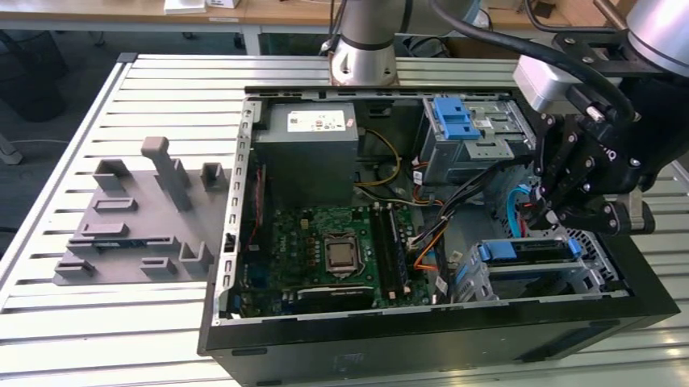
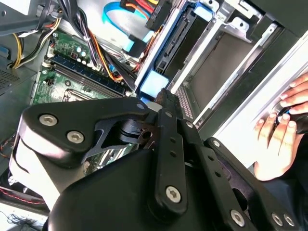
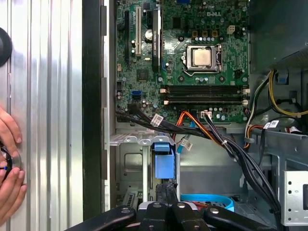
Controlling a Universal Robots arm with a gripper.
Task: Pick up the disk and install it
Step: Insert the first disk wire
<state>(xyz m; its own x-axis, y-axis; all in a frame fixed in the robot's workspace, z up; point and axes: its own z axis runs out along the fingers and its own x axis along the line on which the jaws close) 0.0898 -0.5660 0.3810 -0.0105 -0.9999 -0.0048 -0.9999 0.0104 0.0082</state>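
The disk (image 1: 525,251) sits in the drive cage at the front corner of the open computer case (image 1: 431,343), on the exterior view's right. Its blue end tab (image 3: 163,161) faces the case's inside, and its dark edge runs back into the cage (image 2: 174,43). My black gripper (image 1: 544,216) hangs over the cage just above the disk. In both wrist views its fingers are pressed together, with the tips (image 3: 166,185) right at the blue tab (image 2: 154,83). Nothing lies between the fingers of the gripper (image 2: 163,95).
Black, orange and blue cables (image 3: 202,130) cross between the motherboard (image 1: 334,254) and the cage. A grey power supply (image 1: 312,133) and a second blue-latched bay (image 1: 457,117) fill the case's far side. A grey fixture (image 1: 140,218) lies on the slatted table. A person's hand (image 2: 281,132) rests beside the case.
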